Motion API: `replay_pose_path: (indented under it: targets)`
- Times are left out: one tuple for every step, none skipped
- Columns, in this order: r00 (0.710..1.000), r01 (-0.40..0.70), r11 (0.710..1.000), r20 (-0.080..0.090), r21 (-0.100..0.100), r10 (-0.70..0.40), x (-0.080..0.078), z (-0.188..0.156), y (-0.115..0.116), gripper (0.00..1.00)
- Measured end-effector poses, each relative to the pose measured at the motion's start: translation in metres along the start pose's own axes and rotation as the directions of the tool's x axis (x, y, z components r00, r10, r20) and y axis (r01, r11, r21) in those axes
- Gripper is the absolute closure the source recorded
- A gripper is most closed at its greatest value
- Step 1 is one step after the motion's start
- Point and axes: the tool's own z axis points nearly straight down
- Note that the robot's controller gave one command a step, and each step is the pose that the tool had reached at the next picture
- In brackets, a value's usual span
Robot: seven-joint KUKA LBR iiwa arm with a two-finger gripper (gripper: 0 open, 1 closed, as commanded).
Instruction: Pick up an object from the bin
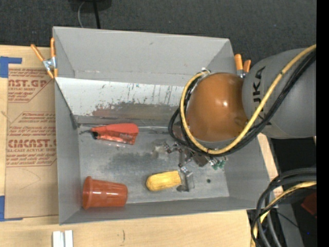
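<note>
A grey metal bin [144, 55] seen from above holds three loose things, well apart from one another. A red plastic cup [104, 193] lies on its side in the near left corner. A flat red packet [117, 133] lies at the left, close under the scuffed back wall. A yellow oblong lump [162, 181], rounded at both ends, lies near the middle of the front edge.

The robot arm [288, 96] reaches in from the right, its wrist under a round orange cover [216, 107] ringed by yellow and black cables. The hand [184, 178] is low over the bin floor, just at the right end of the yellow lump. Whether the hand is released or clenched cannot be told.

The middle of the floor, between the packet, the cup and the lump, is bare.

Dark letters on the arm end in "KA".
</note>
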Motion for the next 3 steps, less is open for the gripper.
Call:
replay_pose_path:
  targets:
    - [1.000, -0.004, 1.000, -0.007, -0.001, 0.004, 0.010, 0.016, -0.008, 0.00]
    - [0.983, 0.184, 0.983, 0.000, 0.000, -0.184, 0.002, 0.034, 0.007, 0.00]
    - [0.961, 0.275, 0.961, -0.006, -0.005, -0.275, -0.003, 0.086, 0.008, 1.00]
